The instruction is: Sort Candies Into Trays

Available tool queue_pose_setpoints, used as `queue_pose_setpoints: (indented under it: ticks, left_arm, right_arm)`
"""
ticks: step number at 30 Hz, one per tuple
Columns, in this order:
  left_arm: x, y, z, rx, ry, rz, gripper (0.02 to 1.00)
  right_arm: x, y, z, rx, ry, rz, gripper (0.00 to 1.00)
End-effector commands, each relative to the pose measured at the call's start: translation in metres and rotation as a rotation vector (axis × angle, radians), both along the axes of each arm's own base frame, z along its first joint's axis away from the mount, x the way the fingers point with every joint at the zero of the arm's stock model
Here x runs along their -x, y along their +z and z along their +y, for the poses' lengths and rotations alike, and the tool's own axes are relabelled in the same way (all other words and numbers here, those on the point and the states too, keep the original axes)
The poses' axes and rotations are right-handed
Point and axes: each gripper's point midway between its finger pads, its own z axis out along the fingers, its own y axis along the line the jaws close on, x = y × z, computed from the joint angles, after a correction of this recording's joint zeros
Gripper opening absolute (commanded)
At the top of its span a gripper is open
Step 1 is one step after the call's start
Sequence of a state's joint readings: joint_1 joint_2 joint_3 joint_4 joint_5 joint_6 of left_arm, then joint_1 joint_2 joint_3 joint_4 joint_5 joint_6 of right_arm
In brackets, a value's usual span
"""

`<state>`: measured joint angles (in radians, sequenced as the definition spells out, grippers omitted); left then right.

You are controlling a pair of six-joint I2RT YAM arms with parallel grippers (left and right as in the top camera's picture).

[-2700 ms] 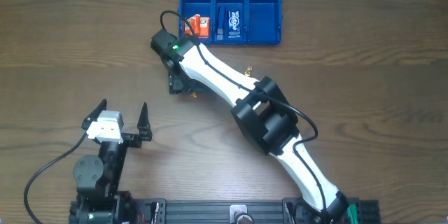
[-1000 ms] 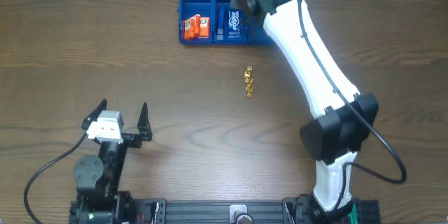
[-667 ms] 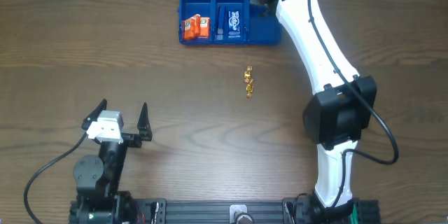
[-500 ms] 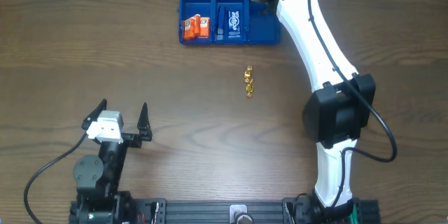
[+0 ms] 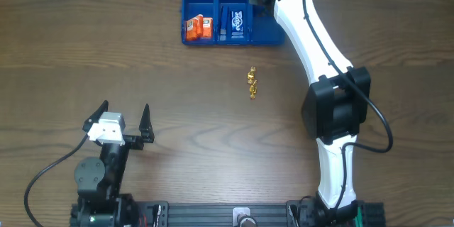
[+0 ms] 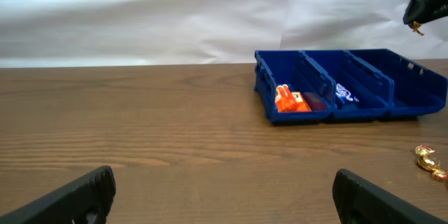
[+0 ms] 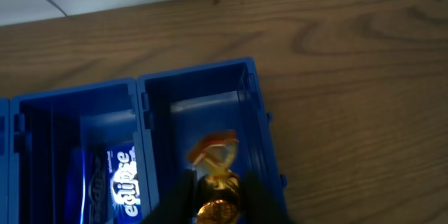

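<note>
Gold candy (image 7: 216,208) — your right gripper (image 7: 217,203) carried it from the bench (image 5: 85,42) to above the blue tray's (image 5: 201,0) right compartment; jaws pinched on it, seemingly not yet released. Left gripper (image 5: 125,108) sat parked, jaws wide, empty.

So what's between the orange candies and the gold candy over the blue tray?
A blue-wrapped candy packet, in the middle compartment of the blue plastic tray; the top view shows it.
</note>
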<state>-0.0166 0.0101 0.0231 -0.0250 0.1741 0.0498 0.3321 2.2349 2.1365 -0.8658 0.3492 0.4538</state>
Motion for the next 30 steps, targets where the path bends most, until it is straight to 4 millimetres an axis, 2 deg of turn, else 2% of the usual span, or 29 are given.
queue_pose_setpoints:
  ticks: [1, 8, 12, 16, 19, 22, 26, 30]
  left_arm:
    - [0.001, -0.016, -0.002, -0.006, -0.012, 0.046, 0.998]
    - [0.001, -0.016, -0.002, -0.006, -0.012, 0.046, 0.998]
    - [0.001, -0.016, -0.002, -0.006, -0.012, 0.046, 0.998]
    - [0.001, -0.016, -0.002, -0.006, -0.012, 0.046, 0.998]
    - [0.001, -0.016, -0.002, -0.006, -0.012, 0.046, 0.996]
    - [0.001, -0.016, -0.002, -0.006, -0.012, 0.046, 0.998]
    - [0.001, -0.016, -0.002, -0.006, -0.012, 0.046, 0.998]
    - [0.001, -0.016, -0.002, -0.006, -0.012, 0.046, 0.998]
  right_arm:
    - [0.002, -0.006, 0.003, 0.024, 0.024, 0.016, 1.0]
    - [0.006, -0.007, 0.011, 0.035, 0.052, 0.028, 1.0]
    - [0.019, 0.001, 0.016, 0.013, 0.078, 0.06, 1.0]
    - [0.057, 0.029, 0.029, -0.003, 0.124, 0.111, 1.0]
    - [0.103, 0.038, 0.04, -0.034, 0.165, 0.225, 1.0]
    - [0.148, 0.027, 0.047, -0.046, 0.142, 0.383, 1.0]
    - [0.181, 0.0, 0.054, -0.007, 0.116, 0.505, 1.0]
    - [0.209, -0.042, 0.05, 0.013, 0.065, 0.626, 0.998]
